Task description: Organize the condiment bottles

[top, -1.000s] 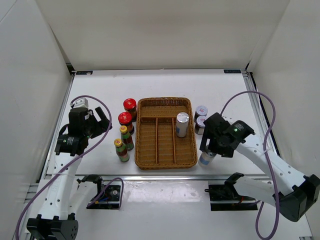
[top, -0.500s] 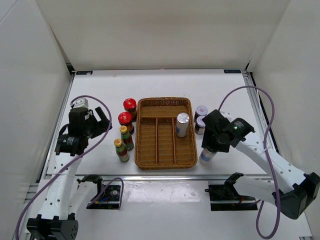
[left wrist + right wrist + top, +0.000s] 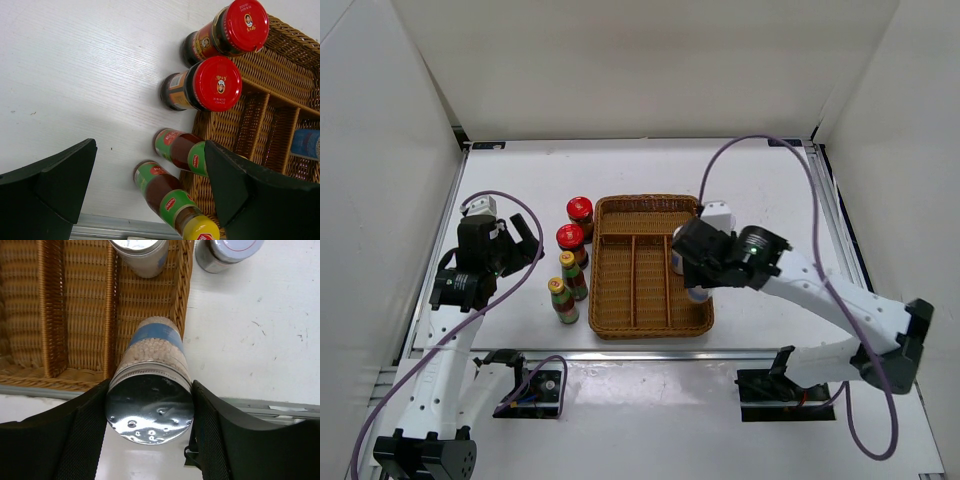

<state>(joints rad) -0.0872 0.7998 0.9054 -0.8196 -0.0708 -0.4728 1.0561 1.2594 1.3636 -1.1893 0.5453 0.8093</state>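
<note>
Over the wicker tray's (image 3: 182, 290) right-hand rim | right end effector (image 3: 149, 412) clamps a silver-topped shaker (image 3: 152, 365) near its cap | left end effector (image 3: 150, 150) gapes idle above the bench (image 3: 75, 75) | shaker judged light, rigid, slick-sided: best gripped squarely round the body, not the cap

The left arm (image 3: 438, 352) and right arm (image 3: 832, 300) have white links with black joints, and a purple cable (image 3: 760, 138) loops along each. A green light (image 3: 753, 252) glows on the right wrist. The left end effector (image 3: 150, 145) has matte black wedge fingers (image 3: 55, 185).
</note>
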